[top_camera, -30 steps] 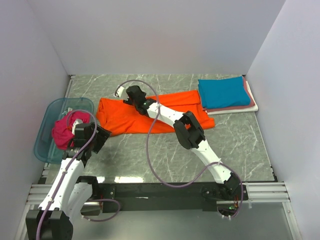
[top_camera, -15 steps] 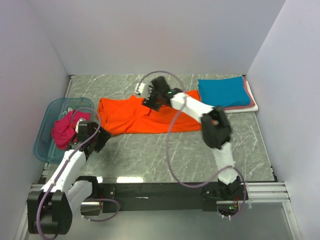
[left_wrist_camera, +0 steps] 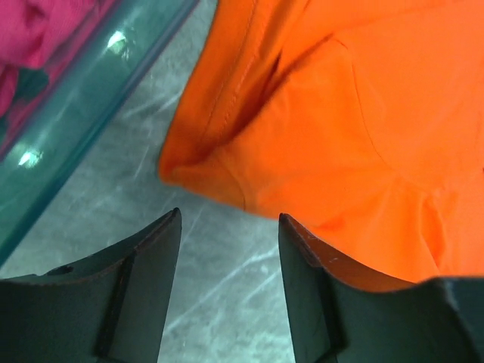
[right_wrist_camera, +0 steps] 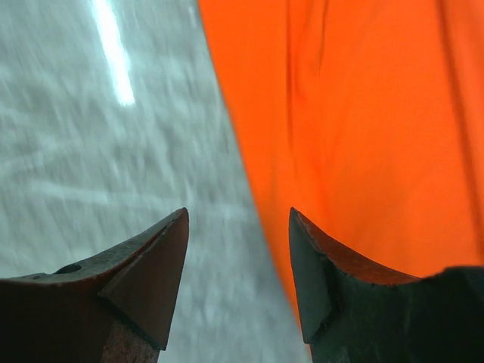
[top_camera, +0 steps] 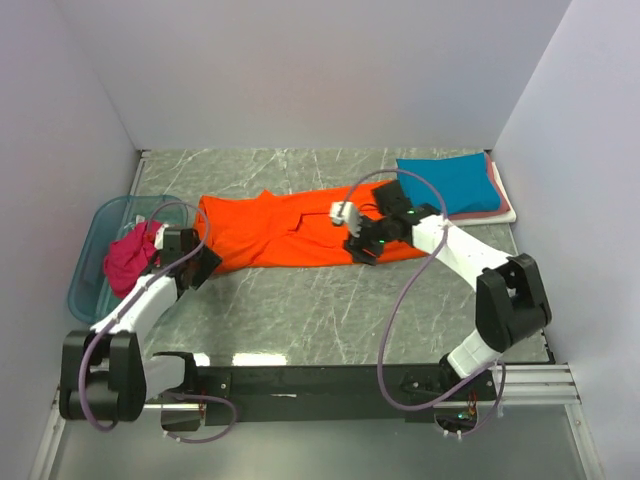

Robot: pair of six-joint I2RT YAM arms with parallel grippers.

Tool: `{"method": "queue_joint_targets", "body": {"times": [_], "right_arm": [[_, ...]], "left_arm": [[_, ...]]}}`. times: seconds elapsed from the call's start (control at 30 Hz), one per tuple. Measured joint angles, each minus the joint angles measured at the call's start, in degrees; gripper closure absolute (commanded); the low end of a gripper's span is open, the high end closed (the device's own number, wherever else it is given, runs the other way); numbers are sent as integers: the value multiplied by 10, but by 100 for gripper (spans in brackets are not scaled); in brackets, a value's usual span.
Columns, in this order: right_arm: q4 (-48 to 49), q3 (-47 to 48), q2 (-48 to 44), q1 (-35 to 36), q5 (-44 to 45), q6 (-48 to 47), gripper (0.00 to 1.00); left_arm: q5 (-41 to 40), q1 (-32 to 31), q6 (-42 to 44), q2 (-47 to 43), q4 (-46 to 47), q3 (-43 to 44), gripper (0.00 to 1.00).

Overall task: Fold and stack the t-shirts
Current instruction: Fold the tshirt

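Observation:
A bright orange t-shirt lies spread flat across the middle of the table. My left gripper is open and empty at the shirt's near left corner. In the left wrist view that corner lies just ahead of the fingers. My right gripper is open and empty over the shirt's front edge. In the right wrist view the shirt's edge runs between the fingers. A folded teal t-shirt tops pink and white folded ones at the back right. A magenta t-shirt lies crumpled in the tub.
A translucent blue tub stands at the left edge, right beside my left arm; its wall shows in the left wrist view. Grey walls close the back and both sides. Bare marble table lies in front of the orange shirt.
My right arm has swung from the shirt's upper left to its front edge right of the middle. My left gripper has barely moved, staying by the shirt's near left corner.

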Motion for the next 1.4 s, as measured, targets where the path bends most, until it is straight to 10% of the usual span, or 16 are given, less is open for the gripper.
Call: {"method": "queue_joint_targets", "body": {"times": [0.37, 0.57, 1.4], "right_arm": [[-46, -140, -139, -134, -4, -106, 38], [-39, -191, -145, -158, 5, -162, 38], [53, -171, -22, -228, 52, -325, 41]], "left_arm": [[-67, -29, 10, 113, 27, 56, 55], [-96, -36, 21, 144, 28, 69, 95], [-125, -38, 30, 94, 9, 71, 98]]}}
